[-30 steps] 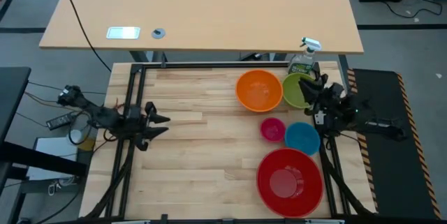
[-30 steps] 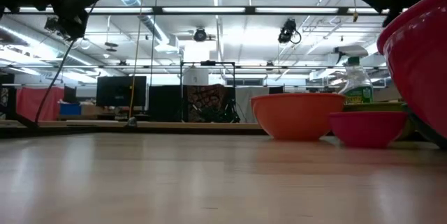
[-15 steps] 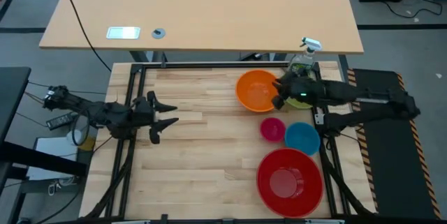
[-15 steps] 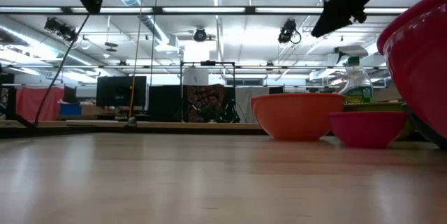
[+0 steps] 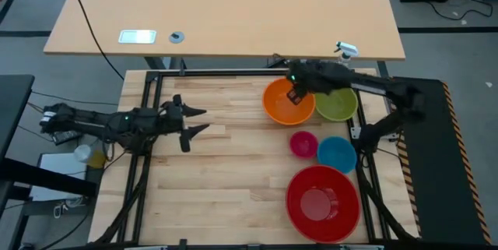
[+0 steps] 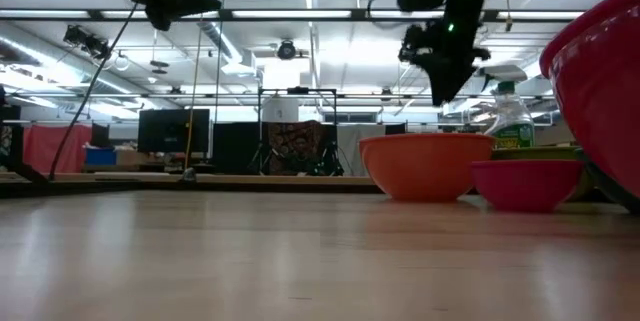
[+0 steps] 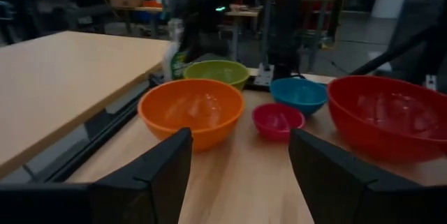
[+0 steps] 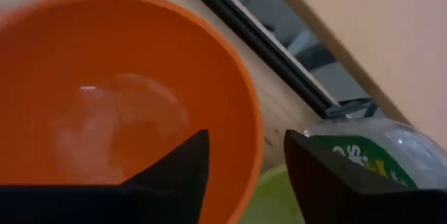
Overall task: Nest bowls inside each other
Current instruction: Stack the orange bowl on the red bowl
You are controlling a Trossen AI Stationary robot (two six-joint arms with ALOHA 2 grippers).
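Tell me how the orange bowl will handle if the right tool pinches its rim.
The orange bowl looks thin, rigid plastic and empty, so probably light. Its glossy, rounded wall may slip or tilt. Right tool is open over its rim.

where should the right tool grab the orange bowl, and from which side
Grip the orange bowl by its thin rim on the side next to the lime green bowl, coming straight down. It sits upright and empty, so one finger fits inside the wall, one outside. The right tool hovers open over that edge.
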